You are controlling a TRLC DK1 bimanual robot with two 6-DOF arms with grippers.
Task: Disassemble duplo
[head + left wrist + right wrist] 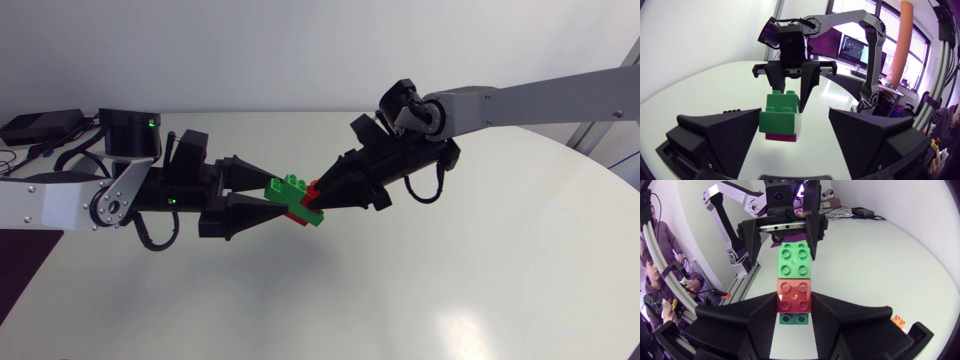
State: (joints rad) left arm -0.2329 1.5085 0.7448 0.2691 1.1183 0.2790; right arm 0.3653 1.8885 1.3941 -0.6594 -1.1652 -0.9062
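The duplo piece hangs above the table: a bright green brick (289,187) joined to a red brick (313,191) and a dark green brick (311,216). My right gripper (320,197) is shut on the red brick (795,295), with the dark green brick (793,319) just behind it. The bright green brick (795,260) sticks out ahead towards my left gripper (275,194). That gripper is open, its fingers (727,134) standing wide on either side of the bright green brick (782,115) and apart from it on at least one side.
The white round table (450,290) lies below both arms. A small orange piece (898,321) lies on the table beside my right gripper. Cables and black devices (40,127) sit at the far left edge.
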